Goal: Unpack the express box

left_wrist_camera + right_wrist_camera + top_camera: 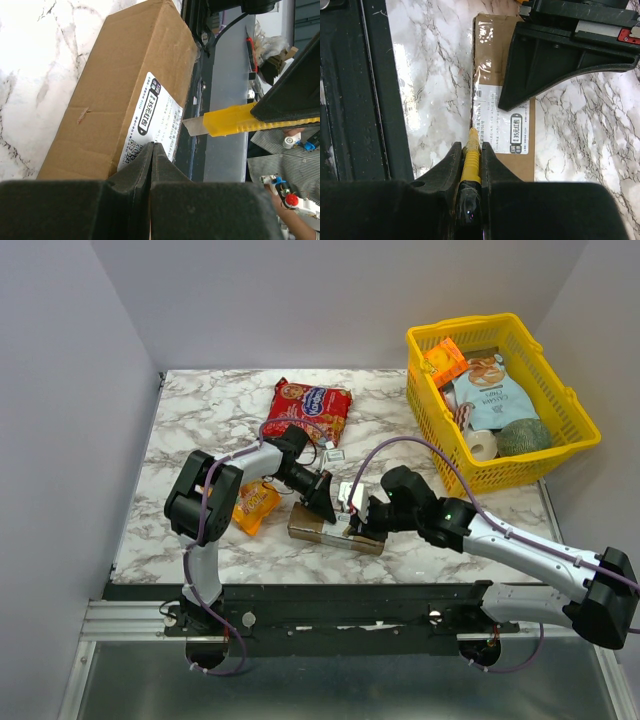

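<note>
The express box (312, 528) is a long brown carton with a white label, lying near the table's front edge. My left gripper (325, 502) is shut and empty, its tips resting on the label (152, 117) on top of the box (120, 90). My right gripper (357, 517) is shut on a yellow utility knife (472, 136). The knife's tip touches the box's (500, 55) long front top edge beside the label. In the left wrist view the knife (240, 120) with its bare blade shows past the box's far side.
A yellow basket (500, 475) with snacks and a tape roll stands at the back right. A red snack bag (308, 410) lies at the back middle, a small white flat pack (334, 453) in front of it. An orange pack (255, 508) lies left of the box. The table's front edge (375, 100) is close.
</note>
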Controlling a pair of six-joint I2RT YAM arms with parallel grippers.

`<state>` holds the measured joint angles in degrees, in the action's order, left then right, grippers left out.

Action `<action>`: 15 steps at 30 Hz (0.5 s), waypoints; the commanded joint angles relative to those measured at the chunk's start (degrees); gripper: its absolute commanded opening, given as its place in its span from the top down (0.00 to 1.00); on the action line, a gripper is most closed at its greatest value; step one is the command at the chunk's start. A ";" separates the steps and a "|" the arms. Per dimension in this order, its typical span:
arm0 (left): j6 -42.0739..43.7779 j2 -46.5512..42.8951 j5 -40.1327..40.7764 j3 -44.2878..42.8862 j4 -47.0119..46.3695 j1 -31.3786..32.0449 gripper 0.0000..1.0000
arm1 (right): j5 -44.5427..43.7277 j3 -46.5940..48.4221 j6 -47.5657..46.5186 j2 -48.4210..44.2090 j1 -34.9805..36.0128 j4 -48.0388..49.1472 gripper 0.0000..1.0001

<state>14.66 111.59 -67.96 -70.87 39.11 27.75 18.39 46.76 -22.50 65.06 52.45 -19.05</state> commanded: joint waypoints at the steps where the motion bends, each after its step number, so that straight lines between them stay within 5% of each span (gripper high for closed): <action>1: 2.75 3.98 10.31 1.00 -2.29 0.82 0.93 | -0.03 -0.45 0.44 -0.72 0.29 -0.37 1.00; 15: 2.66 4.69 10.31 0.47 -2.02 0.82 0.93 | -0.90 -0.53 -0.44 -0.55 0.38 0.06 0.99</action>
<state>14.09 112.62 -68.75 -71.61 39.59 27.81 18.83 46.76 -22.52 65.06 52.45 -19.59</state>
